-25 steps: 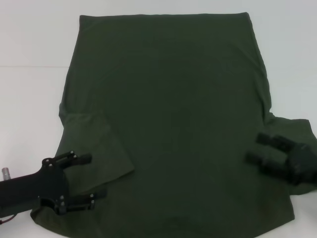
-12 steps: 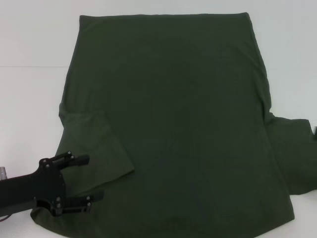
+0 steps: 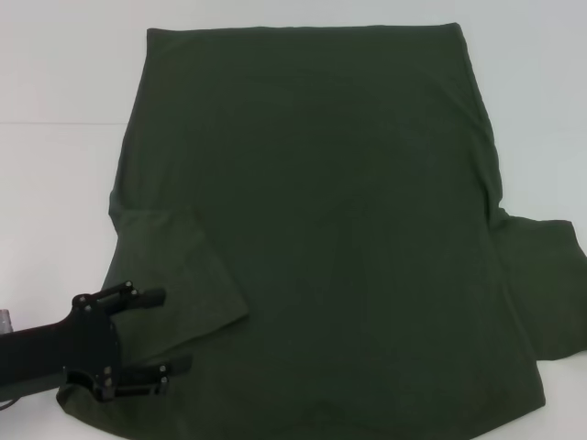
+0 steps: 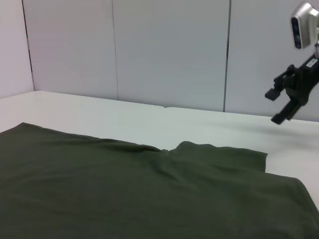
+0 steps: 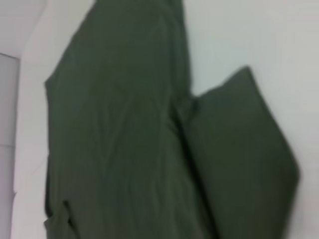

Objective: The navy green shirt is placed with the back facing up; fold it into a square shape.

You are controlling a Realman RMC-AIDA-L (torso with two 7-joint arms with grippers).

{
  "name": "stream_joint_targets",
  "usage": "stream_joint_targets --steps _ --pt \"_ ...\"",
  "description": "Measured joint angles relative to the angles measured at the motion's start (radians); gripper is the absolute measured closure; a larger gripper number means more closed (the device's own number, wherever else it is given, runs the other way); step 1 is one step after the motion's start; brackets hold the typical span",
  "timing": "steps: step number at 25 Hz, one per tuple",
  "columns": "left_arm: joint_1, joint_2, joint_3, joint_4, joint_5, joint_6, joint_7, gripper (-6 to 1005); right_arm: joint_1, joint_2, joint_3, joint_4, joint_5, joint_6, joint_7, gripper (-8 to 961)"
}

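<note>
left hand (image 3: pixel 160 335) hovered spread over the navy green shirt's (image 3: pixel 321 229) folded left sleeve (image 3: pixel 174 275); right hand (image 4: pixel 291 97) was spread, raised off the white surface (image 3: pixel 55 183).

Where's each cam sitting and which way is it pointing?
Head: high, looking down on the navy green shirt on the white table; left gripper, jaws open, over its near left corner.
Left wrist: low, looking across the shirt to the wall; right gripper raised, jaws open.
Right wrist: above, facing down; no robot parts.
Shared: shirt, unfolded right sleeve.
</note>
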Motion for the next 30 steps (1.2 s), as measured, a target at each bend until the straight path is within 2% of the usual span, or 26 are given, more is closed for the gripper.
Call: stream_joint_targets --steps 6,19,30 --pt "0.005 -0.002 0.009 0.0 0.0 0.001 0.0 102 0.004 -0.006 0.0 0.058 -0.061 0.055 0.004 47" --pt "0.003 -0.006 0.023 0.002 0.0 0.0 0.0 102 0.036 -0.006 -0.005 0.171 -0.061 0.163 -0.001 51" --pt "-0.001 -0.009 0.026 0.005 -0.006 0.001 0.0 103 0.064 -0.001 -0.017 0.215 -0.063 0.216 -0.02 76"
